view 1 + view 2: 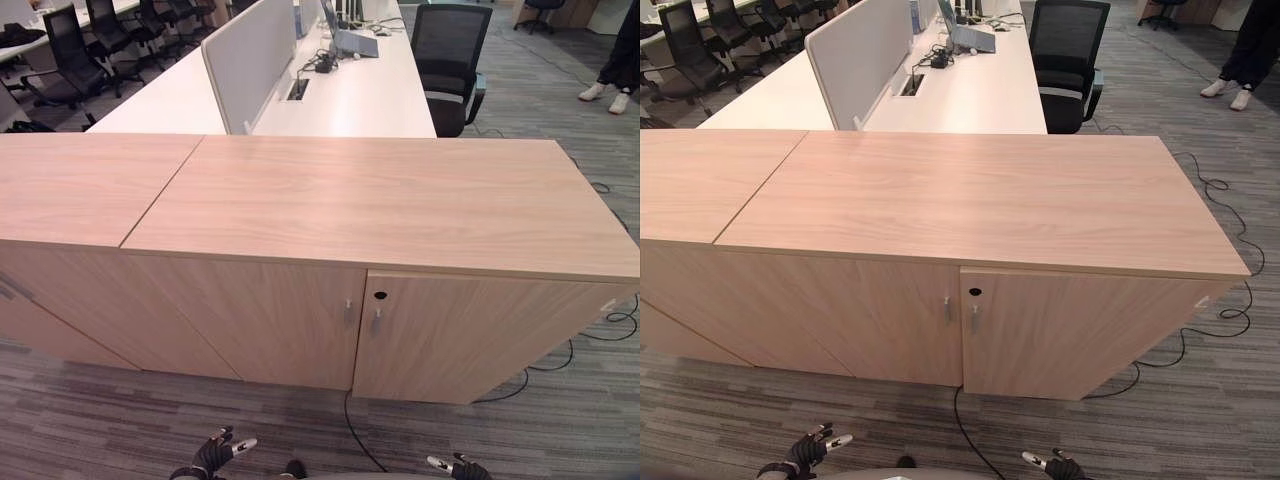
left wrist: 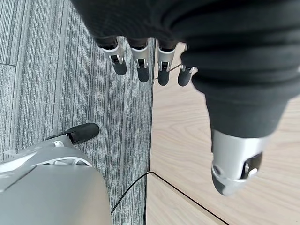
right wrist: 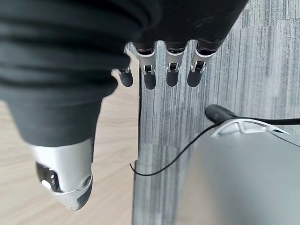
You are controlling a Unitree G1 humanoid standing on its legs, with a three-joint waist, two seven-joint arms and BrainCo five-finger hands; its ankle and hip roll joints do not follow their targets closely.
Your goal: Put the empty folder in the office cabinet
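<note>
Both the left hand (image 1: 215,452) and right hand (image 1: 455,466), partly cut off, are held open and empty before the closed cabinet (image 1: 380,320).

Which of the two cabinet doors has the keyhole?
The right door: a dark round keyhole sits near its top inner corner, above its handle. The left door shows a handle but no keyhole.

I am finding no writing, number, label or sign that I can read anywhere before me. The wooden office cabinet (image 1: 380,200) is showing plain tops and plain doors, and the things lying on the white bench (image 1: 350,95) at twelve o'clock are too small to make out.
</note>
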